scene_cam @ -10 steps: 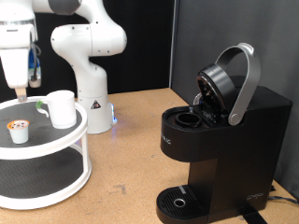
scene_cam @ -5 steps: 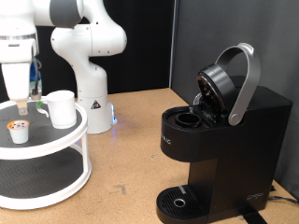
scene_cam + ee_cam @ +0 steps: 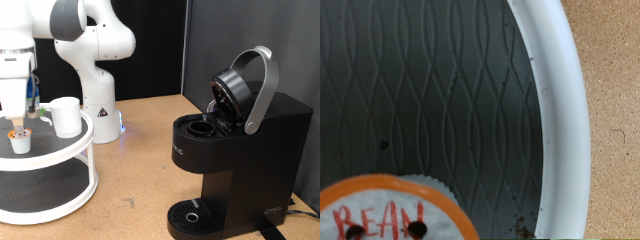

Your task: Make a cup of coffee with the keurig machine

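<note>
A brown table (image 3: 140, 160) carries the scene. At the exterior view's left, a white two-tier round stand (image 3: 60, 205) rests on it; its upper tier, ribbed grey inside a white rim (image 3: 565, 120), bears the cup (image 3: 66, 116) and, just beside it, a small pod (image 3: 19, 141) with an orange-edged top. Behind the stand sits the white robot base (image 3: 97, 110). At the right stands the black keurig machine (image 3: 240, 165), lid raised, drip tray at the table's near edge.
</note>
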You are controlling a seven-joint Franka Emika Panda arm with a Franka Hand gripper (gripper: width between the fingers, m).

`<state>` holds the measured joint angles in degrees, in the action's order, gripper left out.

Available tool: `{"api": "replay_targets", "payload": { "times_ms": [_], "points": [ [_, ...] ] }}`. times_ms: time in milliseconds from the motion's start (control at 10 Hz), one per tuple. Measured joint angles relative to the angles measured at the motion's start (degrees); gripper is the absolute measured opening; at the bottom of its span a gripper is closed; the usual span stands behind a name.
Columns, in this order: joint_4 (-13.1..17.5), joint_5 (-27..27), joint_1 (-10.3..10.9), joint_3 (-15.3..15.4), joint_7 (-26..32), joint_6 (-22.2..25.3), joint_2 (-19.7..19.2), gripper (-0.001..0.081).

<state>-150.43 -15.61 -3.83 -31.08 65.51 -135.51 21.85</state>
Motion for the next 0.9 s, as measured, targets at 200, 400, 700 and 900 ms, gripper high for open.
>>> {"api": "replay_targets", "payload": {
  "times_ms": [200, 400, 700, 900],
  "points": [
    [-0.36, -0.32, -0.20, -0.49, 0.59, -1.62, -1.08, 0.0800],
    [-0.91, -0.33, -0.20, -1.00, 1.46, -2.53, -1.55, 0.0800],
    [-2.01, -0.37, -0.21, -1.59, 2.29, -4.10, -2.43, 0.0800],
    [-2.63, -0.37, -0.21, -1.93, 2.62, -4.97, -2.58, 0.0800]
  ]
}}
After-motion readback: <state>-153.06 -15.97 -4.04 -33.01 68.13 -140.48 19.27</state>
